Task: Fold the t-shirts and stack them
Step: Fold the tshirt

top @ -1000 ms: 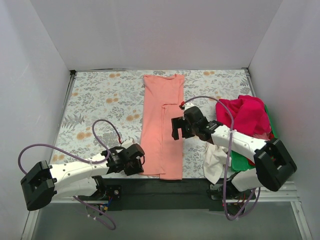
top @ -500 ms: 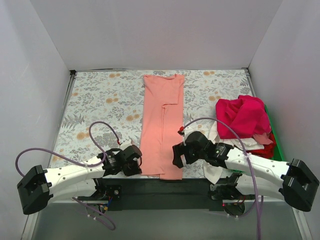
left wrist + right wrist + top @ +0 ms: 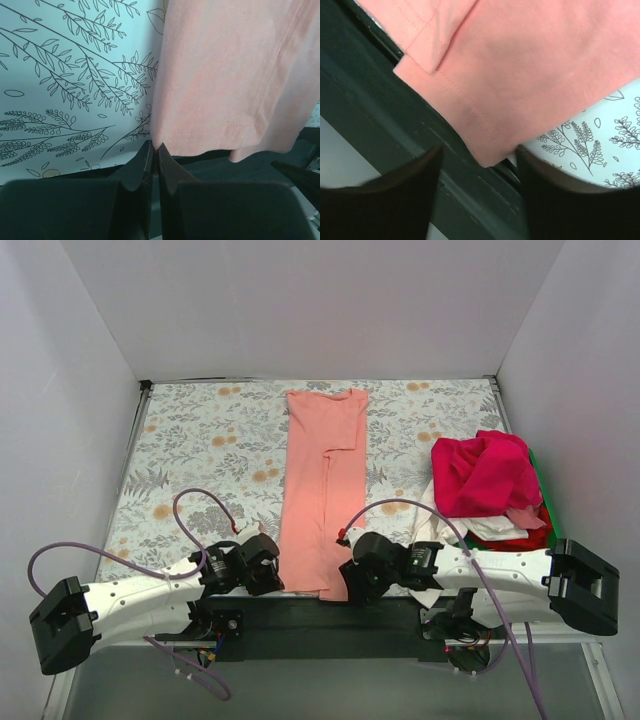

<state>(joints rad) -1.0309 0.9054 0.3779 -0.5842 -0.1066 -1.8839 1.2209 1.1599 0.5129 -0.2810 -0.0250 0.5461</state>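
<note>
The pink shirt (image 3: 325, 490) lies as a long strip on the worktop (image 3: 200, 460), hem at 6 o'clock: check that your left fingers (image 3: 142, 167), pressed together at its 7 o'clock corner, truly hold cloth, close your spread right fingers (image 3: 407, 192) on the 5 o'clock corner, then lift both evenly towards 12.

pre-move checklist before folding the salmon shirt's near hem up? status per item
1. Salmon-pink shirt lies flat in a lengthwise strip: ok.
2. Right gripper open, fingers either side of the near right hem corner: ok.
3. Left gripper shut, tips at the near left hem corner; cloth actually pinched: cannot tell.
4. Nothing lying on the shirt along the fold path: ok.
5. Pile of other shirts apart from the strip: ok.
</note>
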